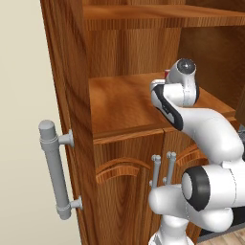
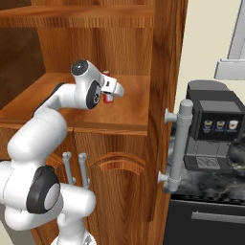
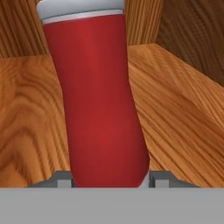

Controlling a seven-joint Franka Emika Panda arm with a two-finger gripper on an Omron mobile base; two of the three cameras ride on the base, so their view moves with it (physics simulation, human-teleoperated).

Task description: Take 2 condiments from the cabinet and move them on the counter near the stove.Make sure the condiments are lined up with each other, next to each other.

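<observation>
Setting: wooden cabinet, open shelf above two arched lower doors.
Count: one red bottle, pale cap, upright on shelf; three grey bar handles.
Gripper: at bottle; jaws either side of base, contact unclear.
Hidden: bottle mostly behind arm in base views; bottom cut off.

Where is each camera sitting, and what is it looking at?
Left base view: behind the arm on its left, facing the cabinet shelf; white arm rises lower right.
Right base view: behind on its right, facing the same shelf, with a coffee machine beside; arm rises lower left.
Hand view: on the hand, looking along the gripper at the red bottle, very close.
Both base views share cabinet, arm and bottle.
</observation>
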